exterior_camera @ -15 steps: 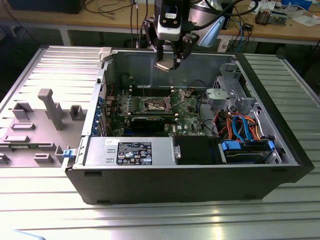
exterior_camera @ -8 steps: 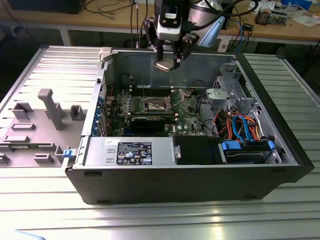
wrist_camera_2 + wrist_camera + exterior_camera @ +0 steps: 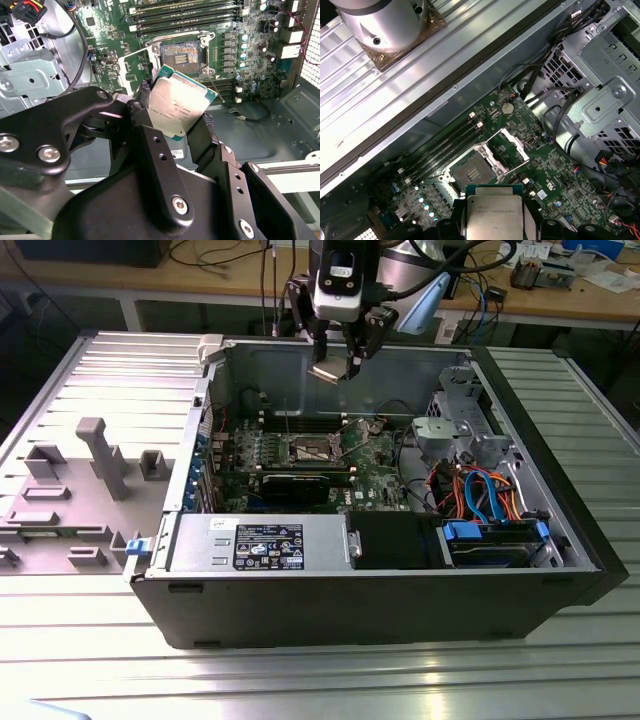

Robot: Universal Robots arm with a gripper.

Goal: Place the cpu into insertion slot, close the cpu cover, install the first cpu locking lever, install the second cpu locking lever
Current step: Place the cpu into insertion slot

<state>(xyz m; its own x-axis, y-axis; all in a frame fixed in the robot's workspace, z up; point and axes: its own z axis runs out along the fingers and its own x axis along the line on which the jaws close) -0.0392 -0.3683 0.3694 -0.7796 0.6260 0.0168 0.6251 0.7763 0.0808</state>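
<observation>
My gripper [image 3: 336, 362] hangs above the open computer case, shut on the cpu [image 3: 328, 372] by two opposite edges. In both wrist views the cpu [image 3: 179, 104] [image 3: 494, 216] shows its dull silver top with a green rim, clamped between the black fingers [image 3: 207, 125]. It is tilted and well above the board. The insertion slot [image 3: 182, 52] [image 3: 470, 174] [image 3: 311, 450] lies uncovered below, with its dark pin field showing. The cpu cover [image 3: 508, 149] [image 3: 131, 67], a silver frame, stands swung open beside the slot.
Long memory slots [image 3: 185, 14] run beside the socket. A black expansion card [image 3: 300, 483], the power supply [image 3: 258, 543], a metal drive cage [image 3: 455, 435] and coloured cables [image 3: 480, 490] crowd the case. A grey fixture tray [image 3: 70, 490] lies at the exterior view's left.
</observation>
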